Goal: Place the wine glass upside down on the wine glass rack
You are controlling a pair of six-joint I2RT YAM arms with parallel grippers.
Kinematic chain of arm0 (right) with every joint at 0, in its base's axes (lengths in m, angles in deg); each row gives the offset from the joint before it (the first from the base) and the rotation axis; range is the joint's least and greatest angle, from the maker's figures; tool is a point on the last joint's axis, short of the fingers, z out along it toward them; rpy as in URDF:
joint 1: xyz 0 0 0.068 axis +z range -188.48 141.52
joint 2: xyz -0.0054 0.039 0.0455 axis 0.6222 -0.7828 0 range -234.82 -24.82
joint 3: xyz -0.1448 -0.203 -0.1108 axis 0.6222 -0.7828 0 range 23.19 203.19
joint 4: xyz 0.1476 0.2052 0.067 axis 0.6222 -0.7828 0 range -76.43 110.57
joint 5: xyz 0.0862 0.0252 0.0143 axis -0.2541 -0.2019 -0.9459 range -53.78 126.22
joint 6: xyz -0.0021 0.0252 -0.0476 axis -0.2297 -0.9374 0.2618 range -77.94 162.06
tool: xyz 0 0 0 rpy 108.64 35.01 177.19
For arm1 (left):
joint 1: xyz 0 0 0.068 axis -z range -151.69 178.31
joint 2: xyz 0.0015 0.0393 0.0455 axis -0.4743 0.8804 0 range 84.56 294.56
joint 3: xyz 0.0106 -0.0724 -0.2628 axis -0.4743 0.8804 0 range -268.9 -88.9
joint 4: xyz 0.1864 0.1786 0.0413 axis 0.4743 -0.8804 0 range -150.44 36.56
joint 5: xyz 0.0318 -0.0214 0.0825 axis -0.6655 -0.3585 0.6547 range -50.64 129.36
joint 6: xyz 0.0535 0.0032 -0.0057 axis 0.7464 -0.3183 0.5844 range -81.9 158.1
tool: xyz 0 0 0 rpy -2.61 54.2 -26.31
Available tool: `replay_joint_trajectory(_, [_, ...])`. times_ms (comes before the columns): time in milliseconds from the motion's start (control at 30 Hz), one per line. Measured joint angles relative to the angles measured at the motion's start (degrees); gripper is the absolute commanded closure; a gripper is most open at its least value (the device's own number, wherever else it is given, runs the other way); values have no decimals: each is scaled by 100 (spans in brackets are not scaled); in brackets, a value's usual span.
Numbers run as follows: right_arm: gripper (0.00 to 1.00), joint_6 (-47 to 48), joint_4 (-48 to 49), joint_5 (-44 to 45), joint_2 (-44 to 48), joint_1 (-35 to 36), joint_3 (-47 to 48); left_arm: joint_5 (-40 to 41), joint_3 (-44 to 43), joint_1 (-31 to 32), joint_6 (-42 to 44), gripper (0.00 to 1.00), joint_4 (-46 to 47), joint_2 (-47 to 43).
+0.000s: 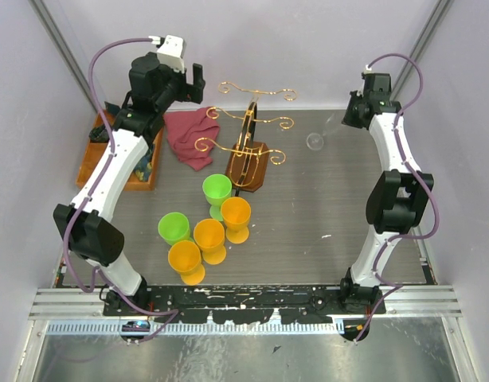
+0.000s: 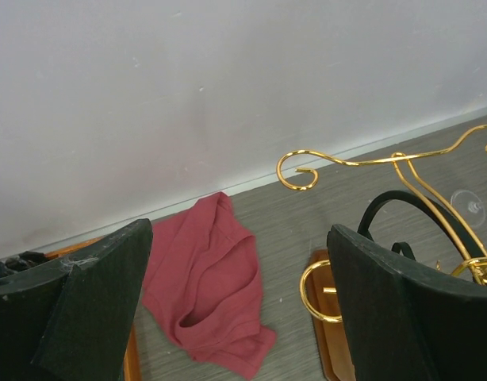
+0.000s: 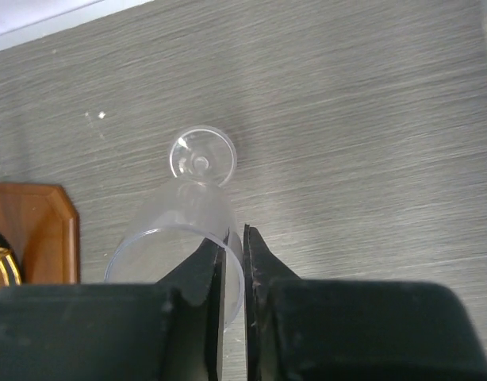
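Right gripper (image 3: 234,236): fingers narrow, pinching 1 wall of the wine glass (image 3: 188,213) at the rim, 1 finger inside the bowl and 1 outside. The glass is right of the middle of the bench (image 1: 340,207), a short way right of the wine glass rack (image 1: 248,151). Its mouth is toward the fingers and its foot points away. Can't tell if the foot rests on the bench. Left gripper (image 2: 239,262): fingers wide, holding nothing, hovering just left of the rack's top arms.

Step in hand, as I read it: secure the grasp, then lift.
- The wall is thin and clear and the rim pinch is shallow, so expect swing or slip.
- Lift slowly and check it hangs steady before traversing.
- To hang it, the foot must end up on top, with the stem slid into a gold wire slot from the open end.
- Come in level with the scroll arms, not from above.
- Stay clear of the 5 cups (image 1: 209,231) in front of the rack.
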Motion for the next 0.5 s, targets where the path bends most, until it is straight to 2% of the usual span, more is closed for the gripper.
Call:
replay_joint_trajectory(200, [99,175,-289,238,0,0,511,-343,-192,0,-313,2,-13,72])
replay_joint_trajectory(333, [99,310,-328,487,190,0,824,-612,-293,0,-984,2,223,68])
replay_joint_trajectory(400, [99,348,-166,529,535,0,678,-691,-293,0,-1445,2,426,66])
replay_joint_trajectory(433, [99,334,238,520,1095,0,245,-715,-293,0,-1751,1,533,66])
replay_joint_trajectory(467, [99,337,271,518,1163,0,203,-743,-295,-11,-2033,0,612,66])
replay_joint_trajectory(500, [99,317,754,479,1604,4,-210,-796,-334,-33,-2363,1,623,66])
